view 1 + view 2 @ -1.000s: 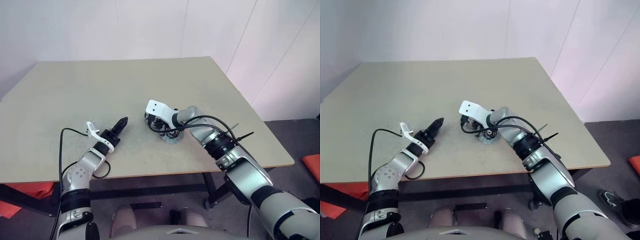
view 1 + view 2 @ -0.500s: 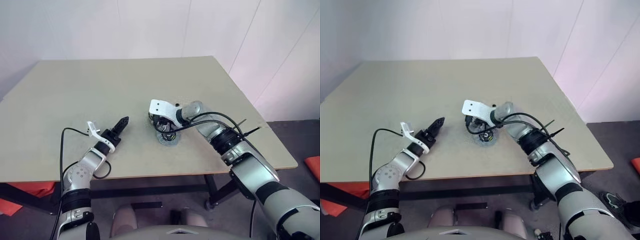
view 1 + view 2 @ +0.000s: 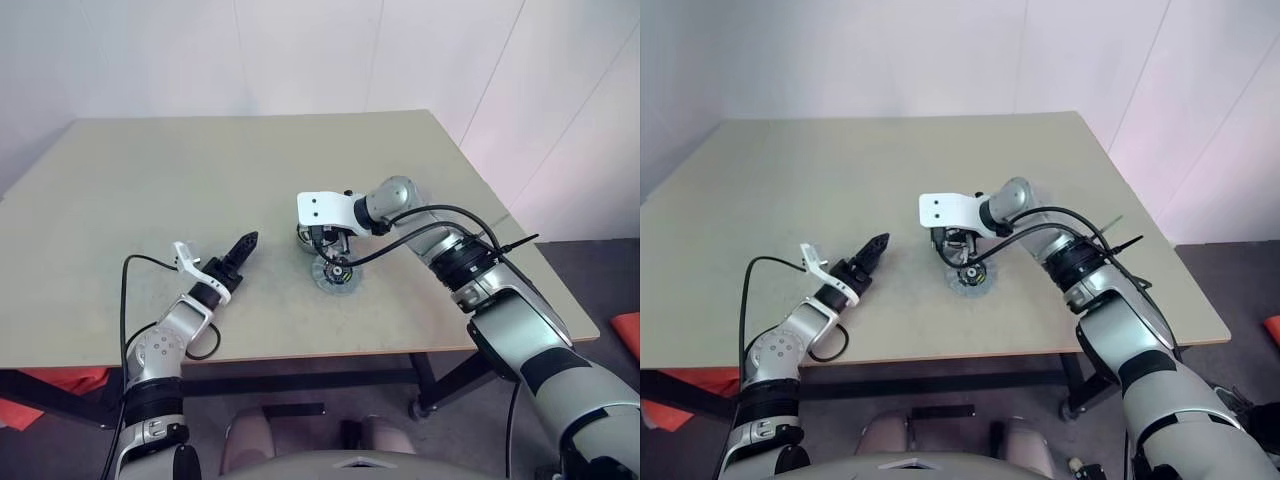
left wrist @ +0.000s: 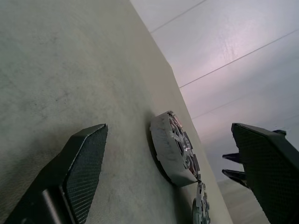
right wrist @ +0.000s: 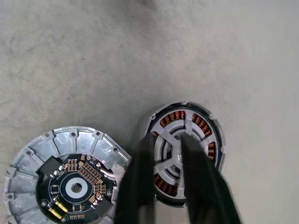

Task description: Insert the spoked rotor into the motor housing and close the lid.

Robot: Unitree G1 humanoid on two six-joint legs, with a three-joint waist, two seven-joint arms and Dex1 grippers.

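Head view: on the surface (image 3: 150, 180) the lid (image 3: 333, 275) lies flat, dark centre up. The right gripper (image 3: 323, 240) hangs just above, at about 11 o'clock from it. The left gripper (image 3: 245, 243) rests low at about 9 o'clock from the lid, well apart from it.

Left wrist view: the left jaws stand wide apart with nothing between them. They point at the motor housing (image 4: 170, 147), which sits flat beside the lid.

Right wrist view: the 2 right jaws are a little apart, with a narrow gap, and seem to clamp nothing. Behind them the spoked rotor (image 5: 164, 145) appears seated in the housing, its silver spokes over the coppery windings. The lid lies just beside the housing, almost touching it.

Judged from this, insertion looks done and closing the lid is the step in hand. To do it well:
- Open the right jaws wider and take the lid by its pale rim, not its dark centre.
- Keep it level, centre it over the housing and lower it straight.
- Use the left jaws to steady the housing so it does not slide.
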